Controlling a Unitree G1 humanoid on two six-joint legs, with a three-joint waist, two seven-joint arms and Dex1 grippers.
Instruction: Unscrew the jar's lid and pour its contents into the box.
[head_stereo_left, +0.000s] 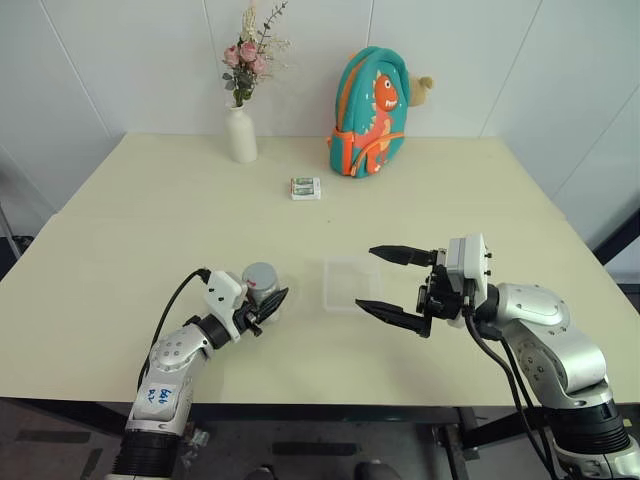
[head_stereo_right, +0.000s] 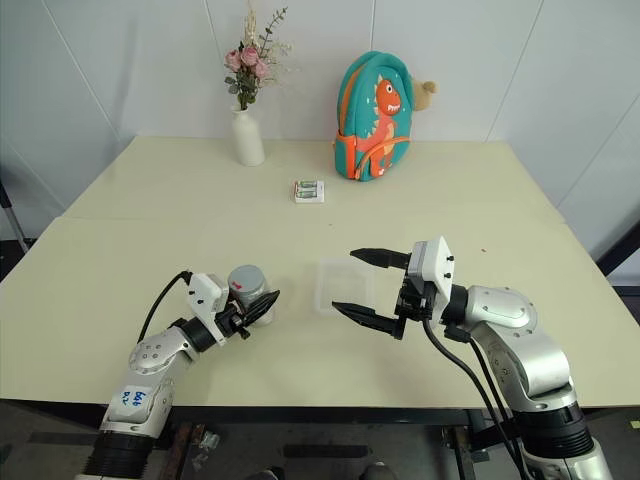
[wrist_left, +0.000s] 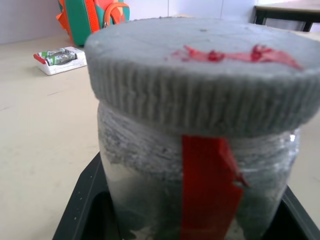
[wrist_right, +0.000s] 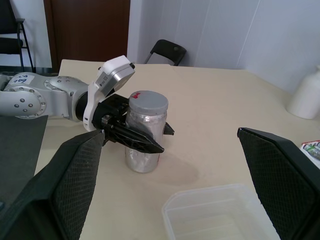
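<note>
Jar (wrist_right: 143, 140) upright on table (head_stereo_left: 150, 230), lid (wrist_right: 148, 102) on, left hand (head_stereo_left: 268, 306) clamped round it, right hand (head_stereo_left: 392, 283) spread wide, empty.

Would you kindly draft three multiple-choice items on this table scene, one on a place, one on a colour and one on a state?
1. Where does the box lie?
A. between the two grippers
B. beside the vase
C. behind the backpack

2. What colour is the lid?
A. green
B. pale grey
C. black

3. How is the jar?
A. lying on its side
B. upright, lid on, gripped
C. open, standing in the box

Answers:
1 A: the clear box sits on the table between the left gripper and the right gripper.
2 B: the cap is grey with a red mark.
3 B: the left gripper's fingers clasp the standing, capped jar.
</note>
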